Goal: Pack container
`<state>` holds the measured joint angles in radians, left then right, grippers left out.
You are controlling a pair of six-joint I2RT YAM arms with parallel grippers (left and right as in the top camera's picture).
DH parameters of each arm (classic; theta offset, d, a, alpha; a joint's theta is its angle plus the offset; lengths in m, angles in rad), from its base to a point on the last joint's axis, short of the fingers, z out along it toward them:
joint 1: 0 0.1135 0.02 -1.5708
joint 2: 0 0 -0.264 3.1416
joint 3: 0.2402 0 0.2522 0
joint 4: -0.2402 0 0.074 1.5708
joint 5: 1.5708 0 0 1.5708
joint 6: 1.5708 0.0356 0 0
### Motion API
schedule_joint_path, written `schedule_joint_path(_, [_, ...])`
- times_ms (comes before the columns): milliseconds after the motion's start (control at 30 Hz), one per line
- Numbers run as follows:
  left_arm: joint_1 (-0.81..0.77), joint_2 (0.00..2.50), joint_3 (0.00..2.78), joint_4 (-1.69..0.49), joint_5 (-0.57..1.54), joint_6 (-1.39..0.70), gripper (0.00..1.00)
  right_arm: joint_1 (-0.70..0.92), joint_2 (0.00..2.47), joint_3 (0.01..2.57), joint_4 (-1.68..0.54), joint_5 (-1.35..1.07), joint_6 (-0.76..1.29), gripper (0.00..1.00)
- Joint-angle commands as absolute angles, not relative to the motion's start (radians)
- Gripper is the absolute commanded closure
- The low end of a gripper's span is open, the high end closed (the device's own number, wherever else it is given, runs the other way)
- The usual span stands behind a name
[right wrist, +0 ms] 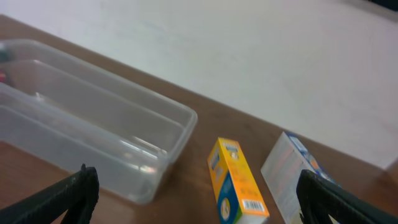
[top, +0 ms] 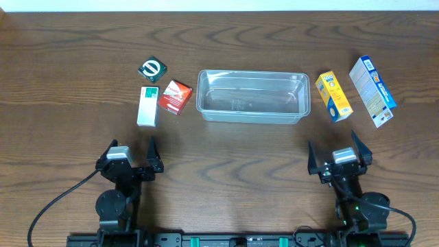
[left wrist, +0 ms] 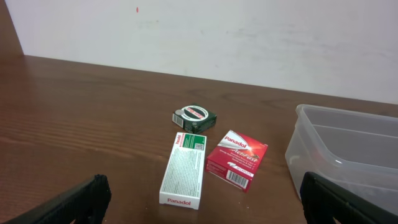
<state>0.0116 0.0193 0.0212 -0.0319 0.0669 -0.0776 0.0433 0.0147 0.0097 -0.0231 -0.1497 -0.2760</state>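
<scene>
The clear plastic container (top: 252,96) sits empty at the table's middle; its left end shows in the left wrist view (left wrist: 348,146) and its length in the right wrist view (right wrist: 87,130). Left of it lie a white Panadol box (top: 147,106) (left wrist: 185,169), a red Panadol box (top: 175,97) (left wrist: 237,160) and a small green box (top: 152,69) (left wrist: 195,116). To its right lie a yellow box (top: 333,96) (right wrist: 237,182) and a blue-and-white box (top: 372,91) (right wrist: 292,177). My left gripper (top: 130,152) (left wrist: 205,202) and right gripper (top: 337,152) (right wrist: 199,196) stand open near the front edge, both holding nothing.
The brown wooden table (top: 226,158) runs back to a white wall (left wrist: 205,37). Both arm bases (top: 113,206) (top: 363,209) stand at the front edge with black cables trailing beside them.
</scene>
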Motion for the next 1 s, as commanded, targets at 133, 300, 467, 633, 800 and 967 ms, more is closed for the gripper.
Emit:
schedule_joint_path(133, [0.016,0.018,0.004,-0.065,0.067,-0.072,0.02,0.042,0.018,0.028,-0.018,-0.188,-0.159,0.01])
schedule_joint_path(300, [0.016,0.018,0.004,-0.065,0.067,-0.072,0.02,0.039,0.129,0.166,-0.031,-0.187,-0.154,0.01])
schedule_joint_path(467, [0.016,0.018,0.004,-0.065,0.067,-0.072,0.02,0.023,0.381,0.387,-0.106,-0.189,-0.162,0.01])
schedule_joint_path(633, [0.016,0.018,0.004,-0.065,0.067,-0.072,0.02,0.012,0.69,0.686,-0.295,-0.233,-0.163,0.01])
schedule_joint_path(800, [0.016,0.018,0.004,-0.065,0.067,-0.072,0.02,-0.004,1.026,1.102,-0.629,-0.271,-0.189,0.01])
schedule_joint_path(967, [0.016,0.018,0.004,-0.065,0.067,-0.072,0.02,-0.008,1.31,1.477,-0.956,-0.329,-0.344,0.01])
